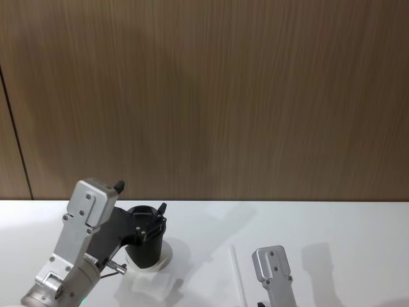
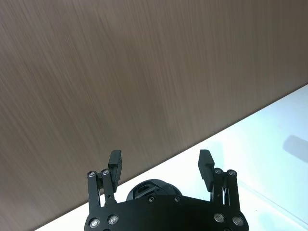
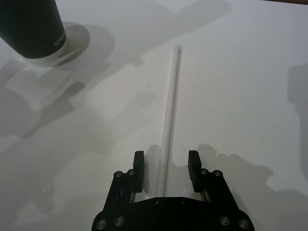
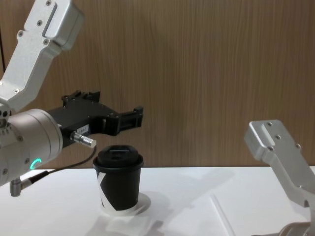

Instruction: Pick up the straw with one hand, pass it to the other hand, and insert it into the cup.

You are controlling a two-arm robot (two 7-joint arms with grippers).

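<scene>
Blunt black fingers of your right gripper (image 3: 166,158) sit closest to the lens, spread apart and gripping nothing. The straw (image 3: 172,96) lies flat on the white table (image 3: 250,72). Its near end runs between those two fingers, closer to one than the other, and the rest stretches straight ahead of the gripper. Whether the fingertips are down at table level, you cannot tell.

Expect the straw to be very light, smooth and round, so it will likely roll or skate if one finger meets it first. It probably bends under a hard squeeze. Centre on it, then close gently near this end, leaving a long free length for the handover.

About level with the straw's far tip and off to one side stands the cup (image 3: 33,29), upright with its lid on.

The right wrist view gives you the straw's line against the fingers. From the side, the chest view gives you the left gripper (image 4: 132,118) hovering just above the lid, and its own wrist view shows it wide open and empty.
</scene>
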